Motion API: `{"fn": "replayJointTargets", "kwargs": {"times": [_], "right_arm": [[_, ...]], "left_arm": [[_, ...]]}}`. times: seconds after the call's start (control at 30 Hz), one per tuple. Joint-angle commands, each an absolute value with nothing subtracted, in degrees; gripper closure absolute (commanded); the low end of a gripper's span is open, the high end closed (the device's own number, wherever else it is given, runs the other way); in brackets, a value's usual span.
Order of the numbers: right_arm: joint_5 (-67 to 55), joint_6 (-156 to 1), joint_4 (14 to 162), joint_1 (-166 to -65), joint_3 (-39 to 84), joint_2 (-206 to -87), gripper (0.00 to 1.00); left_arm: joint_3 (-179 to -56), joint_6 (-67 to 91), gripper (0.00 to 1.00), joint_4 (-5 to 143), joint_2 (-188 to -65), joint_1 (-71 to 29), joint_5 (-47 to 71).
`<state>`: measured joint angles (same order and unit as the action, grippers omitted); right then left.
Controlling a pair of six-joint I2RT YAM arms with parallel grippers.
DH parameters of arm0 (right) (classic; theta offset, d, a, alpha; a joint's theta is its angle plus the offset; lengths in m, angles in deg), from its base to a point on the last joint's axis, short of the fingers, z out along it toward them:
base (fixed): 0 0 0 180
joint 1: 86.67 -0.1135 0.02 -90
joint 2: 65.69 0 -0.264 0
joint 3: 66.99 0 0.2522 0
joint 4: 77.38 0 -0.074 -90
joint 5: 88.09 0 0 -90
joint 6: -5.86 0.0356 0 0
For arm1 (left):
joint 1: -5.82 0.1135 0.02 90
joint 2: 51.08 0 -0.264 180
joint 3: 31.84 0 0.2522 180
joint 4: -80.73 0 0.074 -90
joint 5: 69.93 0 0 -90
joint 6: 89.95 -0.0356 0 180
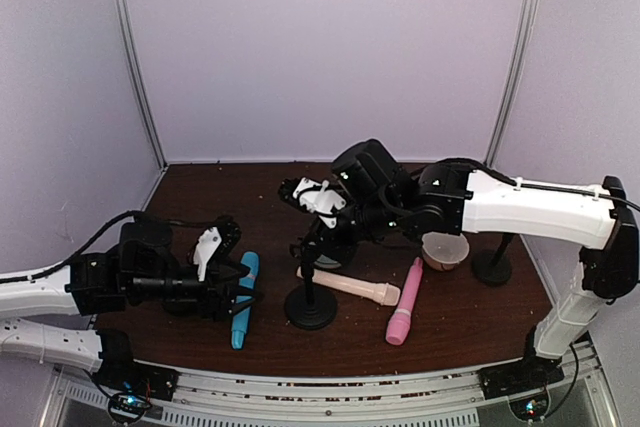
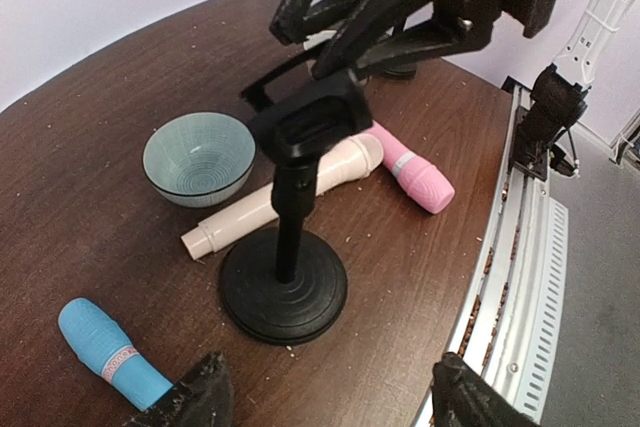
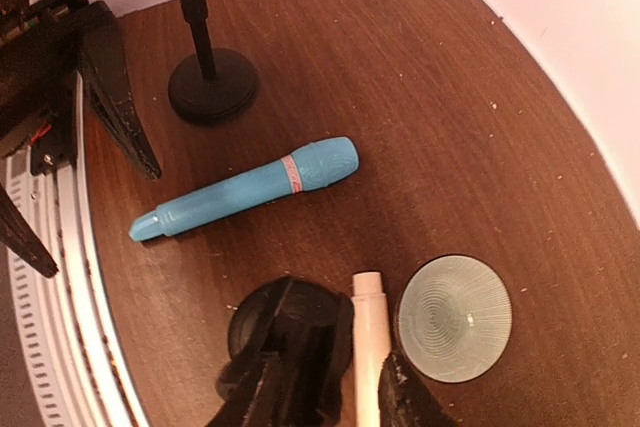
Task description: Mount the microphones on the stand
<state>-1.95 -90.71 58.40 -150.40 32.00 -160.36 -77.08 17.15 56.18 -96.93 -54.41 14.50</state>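
Lying flat on the table mid-frame, the blue microphone, cream microphone and pink microphone all await mounting; the central stand holds nothing. The left end effector gapes, empty. I cannot tell how wide the right end effector is above the stand.

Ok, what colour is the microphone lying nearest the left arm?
The microphone is sky-blue with a thin pink band; clearest in the right wrist view.

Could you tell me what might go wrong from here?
The right gripper is at the clip of the stand; a nudge could tip it onto the cream microphone beside its base. The blue microphone lies beside the open jaws of the left gripper, so closing might roll it away.
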Motion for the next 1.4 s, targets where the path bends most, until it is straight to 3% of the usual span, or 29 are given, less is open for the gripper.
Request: {"fn": "replayJointTargets", "kwargs": {"times": [0.0,0.23,0.63,0.87,1.37], "right_arm": [[-0.84,-90.74,56.31,-150.52,32.55,-156.09,0.60],[2.93,-86.64,50.79,-150.53,29.70,-146.44,0.41],[14.81,-55.25,51.25,-153.09,-0.02,-133.43,0.27],[18.86,-42.89,52.62,-159.30,-5.95,-135.16,0.26],[22.82,-63.75,45.82,-157.58,8.98,-154.98,0.33]], "left_arm": [[-77.17,17.03,0.29,60.03,-97.42,-54.78,13.52],[-80.69,15.63,0.29,55.60,-96.65,-54.78,13.66],[-83.79,13.75,0.29,53.42,-98.50,-54.74,20.71],[-83.04,14.20,0.29,54.22,-99.71,-54.76,22.33],[-81.60,13.95,0.29,53.67,-96.19,-54.77,22.12]]}}
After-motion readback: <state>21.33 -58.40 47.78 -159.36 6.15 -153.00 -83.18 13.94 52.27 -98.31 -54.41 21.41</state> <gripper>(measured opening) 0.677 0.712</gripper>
